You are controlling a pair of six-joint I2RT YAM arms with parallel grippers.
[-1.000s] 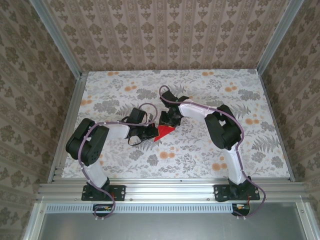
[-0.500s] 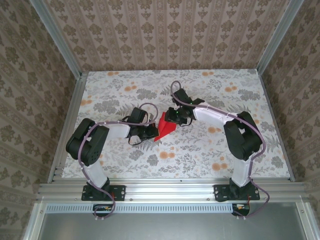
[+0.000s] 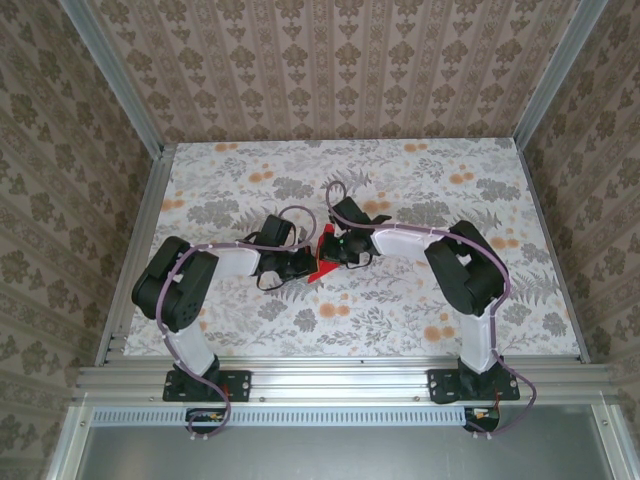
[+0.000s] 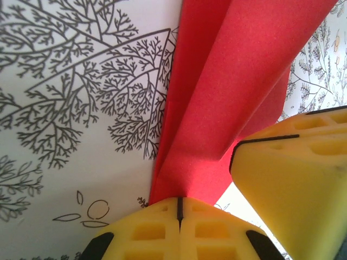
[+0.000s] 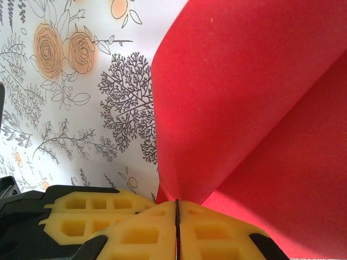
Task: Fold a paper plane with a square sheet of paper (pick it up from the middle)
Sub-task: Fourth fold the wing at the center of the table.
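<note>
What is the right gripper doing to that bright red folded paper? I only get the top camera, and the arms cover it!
Observer: Its wrist camera shows the right gripper shut on a pointed bit of the bright red folded paper.
Operator: And the left one?
Observer: The left gripper is shut on the paper's narrow end.
Operator: Is it folded neatly?
Observer: The left wrist view shows layered flaps with one long crease, over the flower-print table.
</note>
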